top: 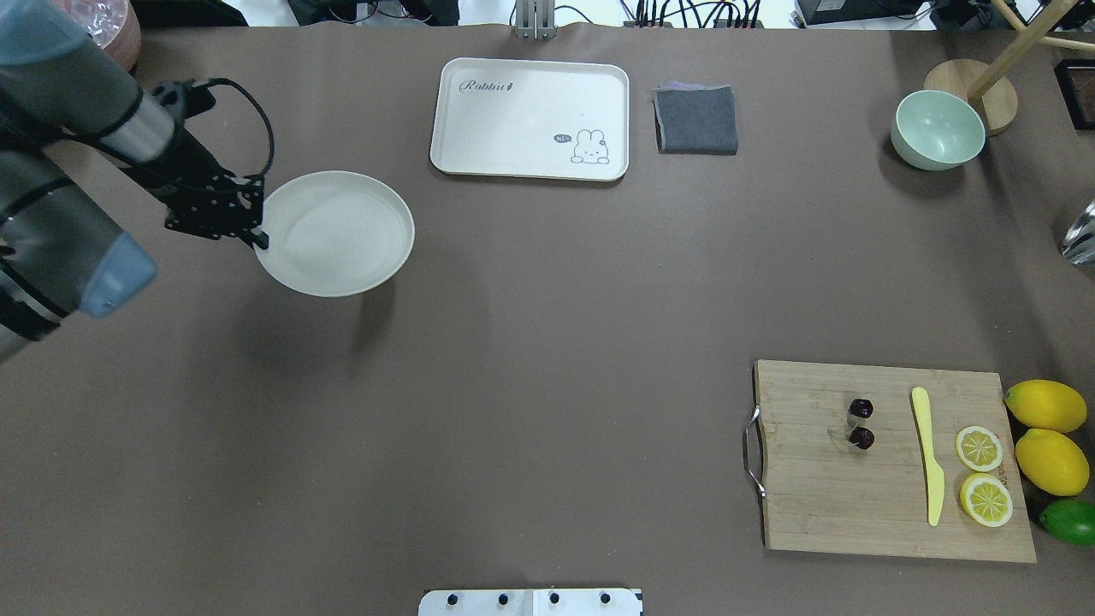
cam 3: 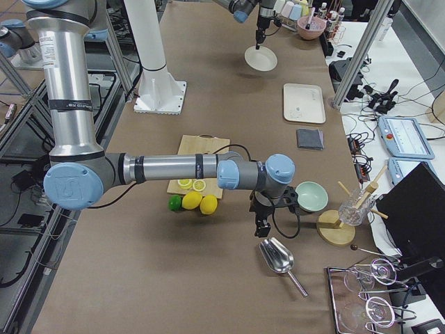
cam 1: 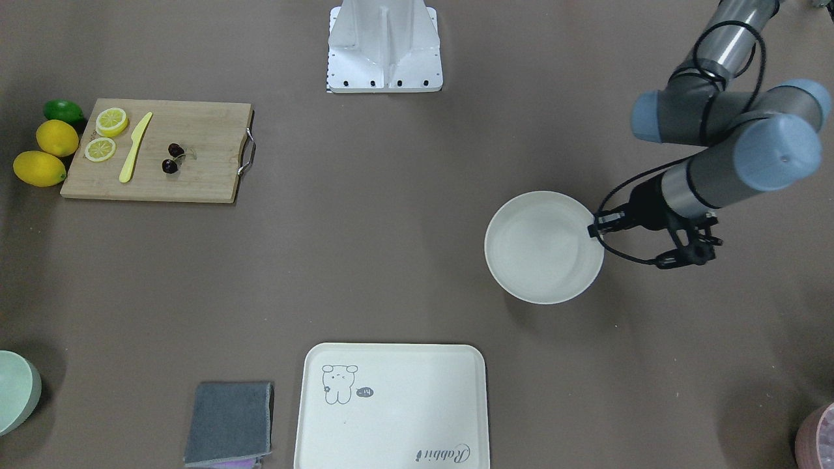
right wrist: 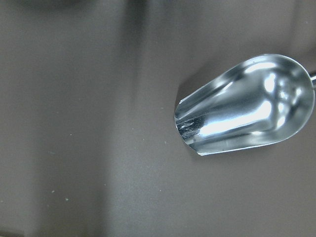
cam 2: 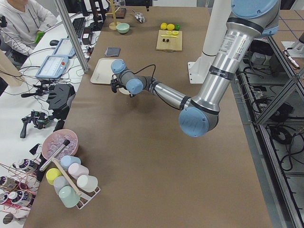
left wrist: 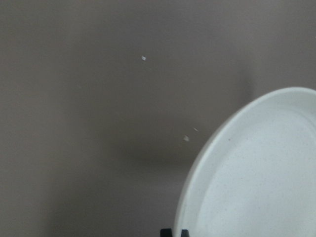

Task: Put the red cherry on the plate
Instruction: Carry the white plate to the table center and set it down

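Observation:
The red cherry, a pair of dark round fruits with pale stems, lies on the wooden cutting board on the robot's right side. The off-white plate is far off on the left side. My left gripper is shut on its rim and holds it just above the table, over its own shadow. The left wrist view shows the plate from its edge. My right gripper hangs over a metal scoop; it is wide open.
On the board lie a yellow knife and two lemon slices, with lemons and a lime beside it. At the far edge are a cream rabbit tray, a grey cloth and a pale green bowl.

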Motion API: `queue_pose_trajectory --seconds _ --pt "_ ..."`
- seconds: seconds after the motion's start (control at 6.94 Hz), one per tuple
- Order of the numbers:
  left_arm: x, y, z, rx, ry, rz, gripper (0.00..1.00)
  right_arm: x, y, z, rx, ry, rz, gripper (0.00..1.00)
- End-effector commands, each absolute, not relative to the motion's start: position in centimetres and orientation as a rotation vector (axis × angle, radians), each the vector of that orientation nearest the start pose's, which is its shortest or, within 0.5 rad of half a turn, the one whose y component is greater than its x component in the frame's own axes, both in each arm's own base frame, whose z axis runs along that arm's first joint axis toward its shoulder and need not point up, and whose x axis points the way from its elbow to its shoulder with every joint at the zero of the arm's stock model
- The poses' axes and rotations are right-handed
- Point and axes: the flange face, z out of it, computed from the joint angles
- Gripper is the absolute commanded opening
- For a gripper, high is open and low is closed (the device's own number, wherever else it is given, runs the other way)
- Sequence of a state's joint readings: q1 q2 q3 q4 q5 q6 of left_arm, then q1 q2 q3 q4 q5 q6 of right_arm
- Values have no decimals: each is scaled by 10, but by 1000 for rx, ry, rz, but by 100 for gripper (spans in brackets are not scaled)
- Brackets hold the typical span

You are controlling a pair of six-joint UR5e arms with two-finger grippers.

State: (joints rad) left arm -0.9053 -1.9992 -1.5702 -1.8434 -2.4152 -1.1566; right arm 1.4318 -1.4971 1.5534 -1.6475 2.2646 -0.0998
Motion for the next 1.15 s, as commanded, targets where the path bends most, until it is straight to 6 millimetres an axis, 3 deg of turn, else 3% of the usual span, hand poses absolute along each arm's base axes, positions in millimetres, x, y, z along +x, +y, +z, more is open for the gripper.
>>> queue_pose_trajectory --seconds 0.0,0.43,0.58,0.86,1.01 --pt "462 -493 311 -246 980 -208 0 -4 -526 640 -29 -705 -224 100" --pt "521 -464 263 -233 988 -270 0 -4 -526 642 -33 -705 -222 100" --pt "527 -457 254 -255 1008 -299 0 -4 -526 641 -32 -705 -223 100" --pt "559 -429 227 -246 1031 -343 0 -5 -525 644 -40 -705 -220 100" --pt "560 -428 231 -239 1030 -336 52 -6 -525 647 -47 -723 -217 100"
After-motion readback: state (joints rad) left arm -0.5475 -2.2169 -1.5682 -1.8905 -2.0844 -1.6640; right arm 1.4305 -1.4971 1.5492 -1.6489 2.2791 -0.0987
